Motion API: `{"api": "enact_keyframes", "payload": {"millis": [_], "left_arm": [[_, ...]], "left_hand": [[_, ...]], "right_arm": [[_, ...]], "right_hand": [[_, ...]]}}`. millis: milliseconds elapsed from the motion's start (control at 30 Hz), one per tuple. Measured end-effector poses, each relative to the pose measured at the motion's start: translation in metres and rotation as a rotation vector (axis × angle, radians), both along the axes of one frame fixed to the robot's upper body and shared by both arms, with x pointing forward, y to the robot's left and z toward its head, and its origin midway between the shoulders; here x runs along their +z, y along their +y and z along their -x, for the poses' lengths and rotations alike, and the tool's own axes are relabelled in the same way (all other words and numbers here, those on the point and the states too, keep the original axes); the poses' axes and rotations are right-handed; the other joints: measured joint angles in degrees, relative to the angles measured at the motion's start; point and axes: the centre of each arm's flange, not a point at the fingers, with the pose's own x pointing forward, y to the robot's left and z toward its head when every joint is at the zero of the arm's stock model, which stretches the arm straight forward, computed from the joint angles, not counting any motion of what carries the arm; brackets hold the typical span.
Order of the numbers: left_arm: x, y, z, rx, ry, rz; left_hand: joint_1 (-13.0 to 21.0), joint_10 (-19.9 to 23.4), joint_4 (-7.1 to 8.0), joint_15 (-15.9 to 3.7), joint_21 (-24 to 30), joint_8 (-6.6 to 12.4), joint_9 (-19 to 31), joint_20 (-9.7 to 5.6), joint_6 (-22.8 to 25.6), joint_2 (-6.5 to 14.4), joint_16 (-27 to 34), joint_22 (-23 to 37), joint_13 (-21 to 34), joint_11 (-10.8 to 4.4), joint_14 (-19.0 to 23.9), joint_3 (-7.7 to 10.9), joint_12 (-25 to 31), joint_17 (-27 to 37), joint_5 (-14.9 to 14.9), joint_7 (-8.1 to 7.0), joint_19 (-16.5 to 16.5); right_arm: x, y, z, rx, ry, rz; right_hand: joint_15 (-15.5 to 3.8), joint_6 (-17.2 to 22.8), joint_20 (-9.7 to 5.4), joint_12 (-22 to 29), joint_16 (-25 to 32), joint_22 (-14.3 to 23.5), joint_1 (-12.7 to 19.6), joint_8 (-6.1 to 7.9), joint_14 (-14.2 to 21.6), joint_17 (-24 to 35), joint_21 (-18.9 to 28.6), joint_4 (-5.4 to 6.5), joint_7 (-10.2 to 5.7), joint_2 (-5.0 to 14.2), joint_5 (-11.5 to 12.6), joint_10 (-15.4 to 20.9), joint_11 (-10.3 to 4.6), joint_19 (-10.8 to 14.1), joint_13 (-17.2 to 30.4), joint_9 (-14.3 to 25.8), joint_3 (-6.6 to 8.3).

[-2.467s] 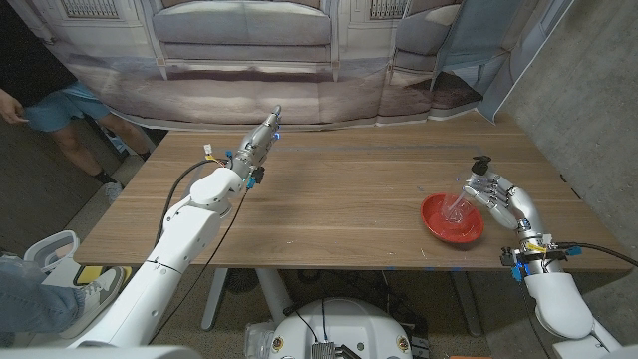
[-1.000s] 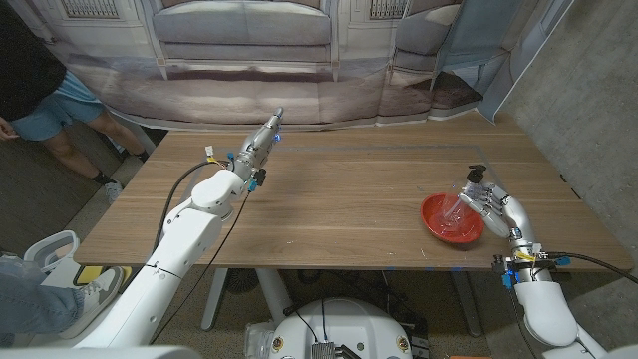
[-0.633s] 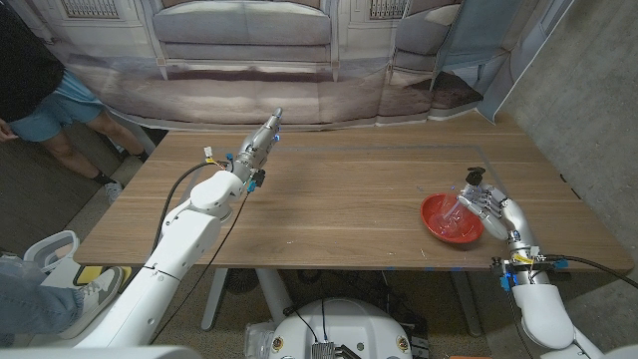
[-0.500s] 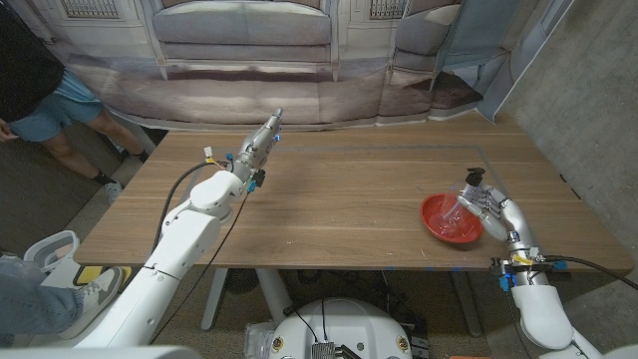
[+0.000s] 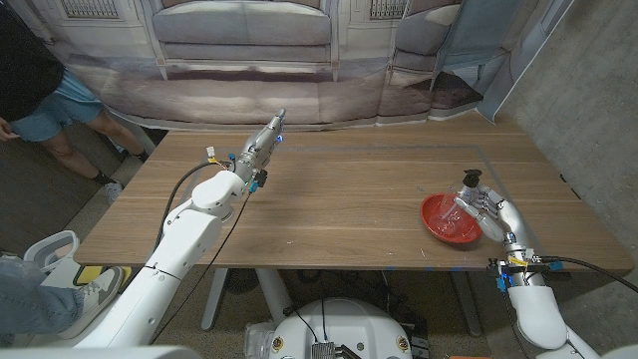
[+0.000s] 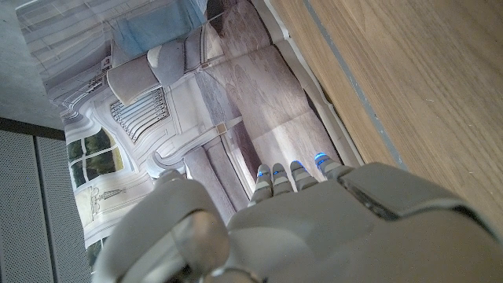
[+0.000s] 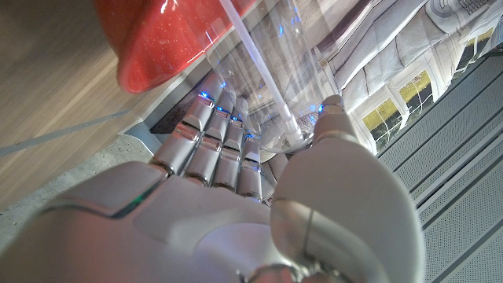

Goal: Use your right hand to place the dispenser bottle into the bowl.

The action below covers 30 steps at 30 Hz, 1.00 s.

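Head view: our right hand grips the clear bottle, tipped over the red bowl near the table's right edge, probably so it drops inside on release. Left hand waits at the far side, fingers straight, holding nothing.

One clear plastic dispenser bottle with a black pump top is in view, and one round red bowl stands near the right edge of the one wooden surface. Two white robot hands show: the left hand near the far edge, the right hand by the bowl. One person stands beyond the far left corner.
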Motion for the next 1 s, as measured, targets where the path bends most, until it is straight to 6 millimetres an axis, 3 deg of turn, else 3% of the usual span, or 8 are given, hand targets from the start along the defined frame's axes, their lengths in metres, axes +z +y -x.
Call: {"api": "enact_keyframes", "payload": {"millis": [433,767,1000], "left_arm": [[-0.0007,-0.0041,0.0002,-0.001,0.002,-0.002],[-0.0047,-0.0054,-0.0016,-0.003,0.004,0.005],[-0.0059,-0.0056,-0.0023,-0.011,0.001,0.014]], "left_hand": [[0.00,0.00,0.03,0.00,0.00,0.00,0.00,0.00,0.00,0.00,0.00,0.00,0.00,0.00,0.00,-0.30,0.00,0.00,0.00,0.00,0.00],[0.00,0.00,-0.07,0.00,0.00,0.00,0.00,0.01,0.00,0.00,0.00,0.00,0.00,0.00,0.00,-0.39,0.00,0.00,0.00,0.00,0.01],[0.00,0.00,-0.07,0.00,0.00,0.00,0.00,0.01,0.00,0.00,0.00,0.00,0.00,0.00,0.00,-0.39,0.00,0.00,0.00,0.00,0.01]], "right_arm": [[-0.0030,-0.0032,0.0001,-0.001,0.010,0.007],[-0.0030,-0.0056,0.0017,-0.010,0.023,0.015],[-0.0025,-0.0064,0.0021,-0.013,0.040,0.022]], "right_hand": [[0.28,-0.21,0.21,-0.65,-0.64,0.00,0.00,-0.22,-0.34,0.29,0.00,0.00,-0.21,0.00,-0.02,-0.43,-0.43,-0.65,0.23,-0.01,0.00],[0.44,-1.24,0.50,-2.04,-2.45,-0.15,-0.07,-1.26,-4.42,0.12,-1.09,0.24,-1.24,0.07,-0.07,-1.96,-1.95,-4.42,0.29,0.05,-0.24],[0.79,-2.24,0.64,-3.33,-3.61,-0.15,-0.07,-1.99,-7.40,0.12,-2.23,0.47,-2.84,0.07,0.22,-3.29,-3.29,-6.60,0.29,0.06,-0.47]]}}
